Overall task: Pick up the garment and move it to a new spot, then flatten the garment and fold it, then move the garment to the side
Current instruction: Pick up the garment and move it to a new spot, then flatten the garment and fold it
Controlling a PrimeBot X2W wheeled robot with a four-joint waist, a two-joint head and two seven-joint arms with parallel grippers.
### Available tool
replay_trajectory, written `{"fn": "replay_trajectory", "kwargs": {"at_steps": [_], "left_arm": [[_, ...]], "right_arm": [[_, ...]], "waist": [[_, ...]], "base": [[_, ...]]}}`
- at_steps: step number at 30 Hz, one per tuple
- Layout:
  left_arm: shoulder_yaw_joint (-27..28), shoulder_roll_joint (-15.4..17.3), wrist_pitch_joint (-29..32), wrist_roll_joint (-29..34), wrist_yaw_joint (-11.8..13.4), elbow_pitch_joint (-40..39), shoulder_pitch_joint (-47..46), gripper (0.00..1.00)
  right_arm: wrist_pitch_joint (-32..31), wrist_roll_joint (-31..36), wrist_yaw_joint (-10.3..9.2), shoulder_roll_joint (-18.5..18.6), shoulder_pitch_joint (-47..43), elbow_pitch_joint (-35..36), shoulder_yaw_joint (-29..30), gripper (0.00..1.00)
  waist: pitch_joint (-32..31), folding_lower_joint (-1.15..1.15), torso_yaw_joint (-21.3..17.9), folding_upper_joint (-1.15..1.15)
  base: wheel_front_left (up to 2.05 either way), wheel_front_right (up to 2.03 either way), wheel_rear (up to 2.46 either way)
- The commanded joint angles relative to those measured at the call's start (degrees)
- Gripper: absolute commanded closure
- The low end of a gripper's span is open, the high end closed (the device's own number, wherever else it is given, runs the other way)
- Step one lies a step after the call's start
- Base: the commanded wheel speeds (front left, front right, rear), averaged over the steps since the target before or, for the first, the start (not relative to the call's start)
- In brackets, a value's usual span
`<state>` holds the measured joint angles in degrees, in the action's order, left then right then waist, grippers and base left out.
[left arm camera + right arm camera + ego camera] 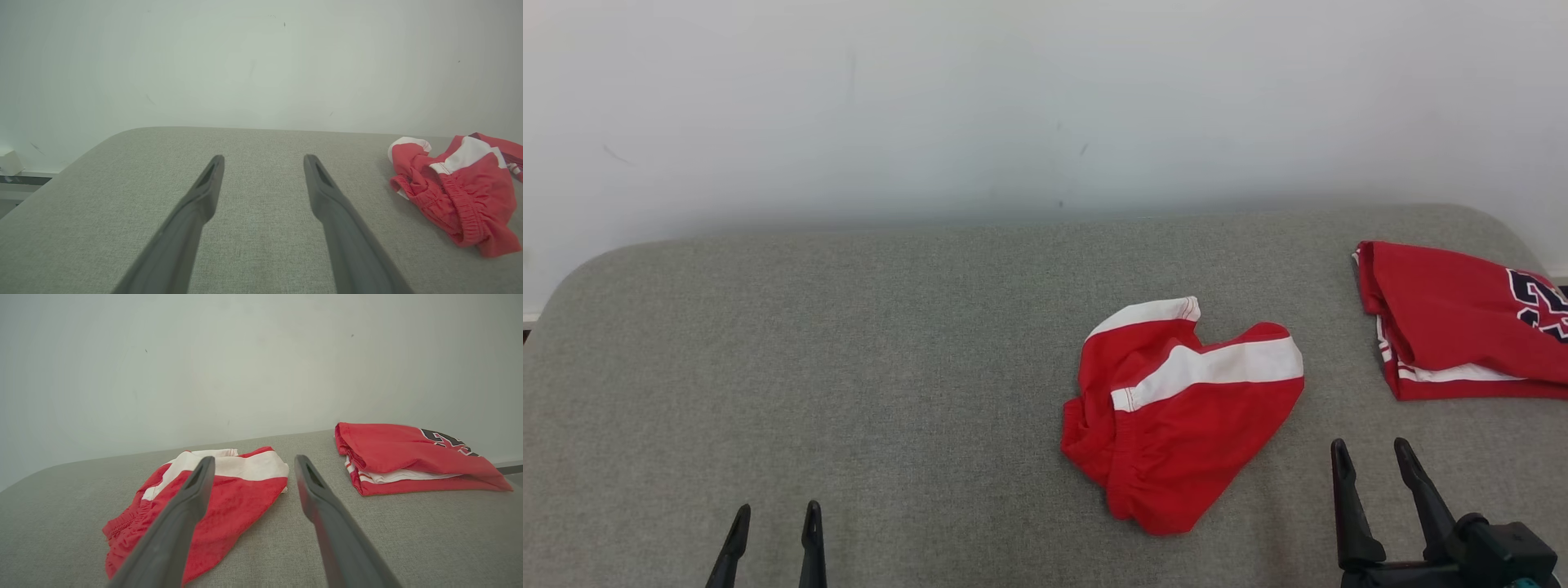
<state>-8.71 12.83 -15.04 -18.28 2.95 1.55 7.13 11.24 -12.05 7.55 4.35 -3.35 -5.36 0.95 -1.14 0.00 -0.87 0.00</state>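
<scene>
while both arms' jaws stand wide and empty, the garment (1176, 445) lies diagonally, near-left to far-right.

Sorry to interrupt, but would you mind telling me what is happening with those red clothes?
Nothing is being handled yet. The robot's left claw and right claw are both open and empty, near the front of the grey padded surface. A crumpled pair of red and white shorts lies loose on it, closer to the right claw, not yet flattened or folded. A folded red jersey sits apart at the far right.
</scene>
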Motion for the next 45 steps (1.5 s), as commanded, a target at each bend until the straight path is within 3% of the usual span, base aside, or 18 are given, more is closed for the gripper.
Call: {"fn": "replay_trajectory", "kwargs": {"at_steps": [1,31,39,45], "left_arm": [[0.26,-0.2,-0.18,-0.35,-0.26,0.12,0.8,0.0],[0.73,-1.03,-0.16,-0.05,-0.75,1.69,-1.86,0.0],[-2.5,-1.91,2.6,-0.76,-3.71,5.47,-9.95,0.0],[-6.54,-4.06,3.43,-0.2,-7.11,12.76,-19.93,0.0]], "right_arm": [[-0.03,0.24,-0.15,-0.2,-0.21,0.22,0.14,0.0],[-0.05,-0.37,-0.15,-0.35,0.97,-0.92,-0.61,0.0],[0.33,-0.85,-0.15,-0.52,2.04,-1.73,-1.7,0.0],[1.1,-1.76,-0.15,-0.58,3.69,-2.87,-2.75,0.0]], "waist": [[-0.02,0.0,-0.02,0.0],[-0.03,0.0,-1.3,0.0],[1.74,0.0,-4.48,0.0],[5.22,0.0,-8.68,0.0]], "base": [[0.0,0.0,0.0],[0.0,0.0,0.0],[0.0,0.0,0.0],[0.0,0.0,0.0]]}}
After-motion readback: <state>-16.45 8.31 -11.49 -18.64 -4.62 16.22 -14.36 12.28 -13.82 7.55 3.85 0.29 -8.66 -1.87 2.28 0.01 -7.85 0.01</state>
